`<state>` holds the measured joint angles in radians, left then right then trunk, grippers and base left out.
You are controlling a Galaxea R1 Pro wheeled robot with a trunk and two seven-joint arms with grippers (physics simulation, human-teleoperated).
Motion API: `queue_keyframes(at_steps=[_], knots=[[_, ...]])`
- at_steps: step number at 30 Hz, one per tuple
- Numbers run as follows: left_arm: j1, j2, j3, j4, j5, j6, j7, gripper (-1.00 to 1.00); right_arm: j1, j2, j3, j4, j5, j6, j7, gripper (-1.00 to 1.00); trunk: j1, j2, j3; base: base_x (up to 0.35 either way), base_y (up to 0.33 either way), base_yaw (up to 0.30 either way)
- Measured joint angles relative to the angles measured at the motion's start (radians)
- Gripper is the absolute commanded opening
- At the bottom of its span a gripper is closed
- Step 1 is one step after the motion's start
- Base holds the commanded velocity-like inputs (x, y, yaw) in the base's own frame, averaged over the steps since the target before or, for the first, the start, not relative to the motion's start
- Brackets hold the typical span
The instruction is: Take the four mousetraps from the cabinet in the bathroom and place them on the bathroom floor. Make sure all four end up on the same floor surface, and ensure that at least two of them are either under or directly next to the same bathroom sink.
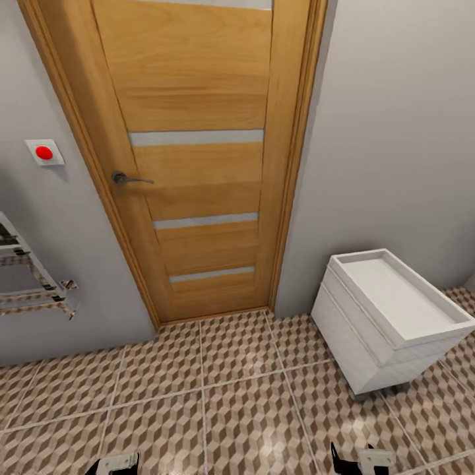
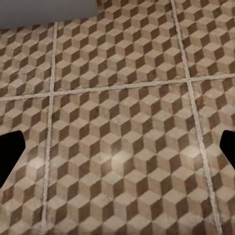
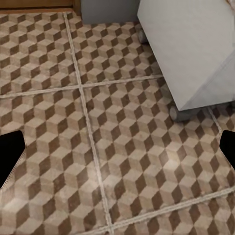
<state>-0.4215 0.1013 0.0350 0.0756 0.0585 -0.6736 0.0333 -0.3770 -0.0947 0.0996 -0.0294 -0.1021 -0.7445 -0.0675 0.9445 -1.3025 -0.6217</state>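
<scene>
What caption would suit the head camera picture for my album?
Closed oak-coloured wooden door, small white drawer unit beside it, cube-patterned tiled floor.

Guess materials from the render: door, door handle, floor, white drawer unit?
Door: wood or veneer, honey grain, satin, with pale frosted-looking strips.
Handle: metal by its grey sheen.
Floor: glazed tile, likely ceramic; printed cube pattern, grout lines, soft glare.
Drawer unit: smooth matte white, perhaps painted board or plastic; no grain, so hard to tell.

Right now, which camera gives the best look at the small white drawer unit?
The head view: the white drawer unit shows whole there, beside the wooden door. The right wrist view catches just its lower corner and a caster. The left wrist view has bathroom floor.
</scene>
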Motion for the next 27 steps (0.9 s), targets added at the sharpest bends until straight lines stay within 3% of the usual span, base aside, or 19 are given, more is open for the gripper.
queue_keyframes(at_steps=[27], knots=[[0.000, -0.004, 0.000, 0.000, 0.000, 0.000, 0.000, 1.00, 0.000, 0.001, 0.001, 0.000, 0.001, 0.000, 0.000, 1.00, 0.000, 0.000, -0.022, 0.000, 0.000, 0.246]])
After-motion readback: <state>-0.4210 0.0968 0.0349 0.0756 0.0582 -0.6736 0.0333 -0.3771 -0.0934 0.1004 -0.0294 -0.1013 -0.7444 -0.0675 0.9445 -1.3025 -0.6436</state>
